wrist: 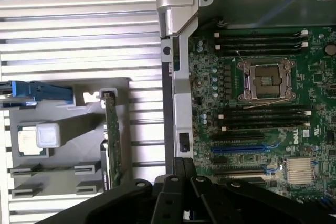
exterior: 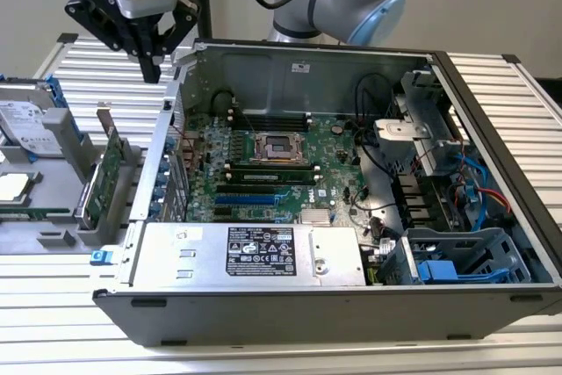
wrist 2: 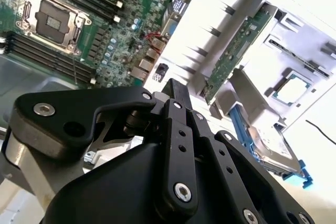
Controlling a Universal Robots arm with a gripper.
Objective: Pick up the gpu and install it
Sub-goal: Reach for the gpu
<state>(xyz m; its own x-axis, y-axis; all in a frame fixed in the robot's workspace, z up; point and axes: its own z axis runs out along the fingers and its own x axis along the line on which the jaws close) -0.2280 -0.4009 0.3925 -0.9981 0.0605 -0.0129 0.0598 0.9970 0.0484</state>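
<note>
The gpu (exterior: 105, 177) stands on edge in a grey holder (exterior: 35, 221) just beside the open case (exterior: 492, 103) (motherboard (exterior: 263, 164) slots bare), not yet picked up, with the gripper (exterior: 151, 75) above it, apart, closed on nothing.

Gpu (exterior: 107, 173) shows green board face. Motherboard (exterior: 272, 160) green too, with black slots and blue slots (exterior: 250, 192). Gripper (exterior: 151, 72) black. Table (exterior: 500, 85) pale grey, ribbed in stripes. Tray (exterior: 26, 243) grey, with bright blue tab (exterior: 103, 257).
</note>
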